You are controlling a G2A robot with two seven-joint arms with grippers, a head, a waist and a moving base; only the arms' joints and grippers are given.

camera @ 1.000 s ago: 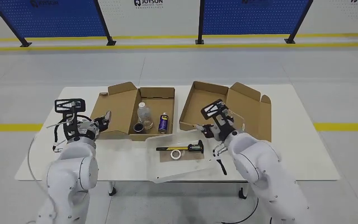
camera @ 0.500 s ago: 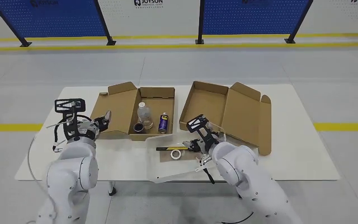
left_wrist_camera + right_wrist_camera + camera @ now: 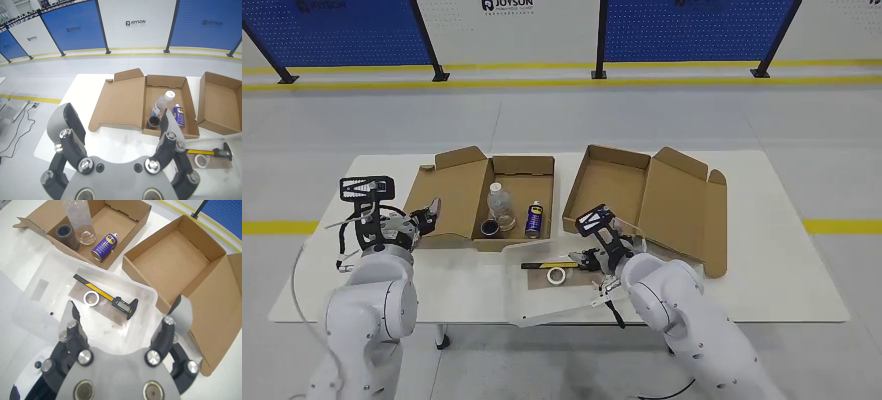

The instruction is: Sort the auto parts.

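A clear plastic tray sits at the table's front middle. In it lie a digital caliper with a yellow scale and a white tape ring, both on a brown mat. My right gripper hovers open above the tray's right end, over the caliper's head, holding nothing. In the top view the right gripper is beside the caliper and the ring. My left gripper stands open and empty over the table's left side, short of the left box.
The left cardboard box holds a clear bottle, a blue spray can and a black cylinder. An open cardboard box with nothing in it stands right of it, its lid folded back. Bare tabletop lies at the far right.
The right arm swung left from the empty box's front edge to above the tray, then stopped. The left arm has not moved.
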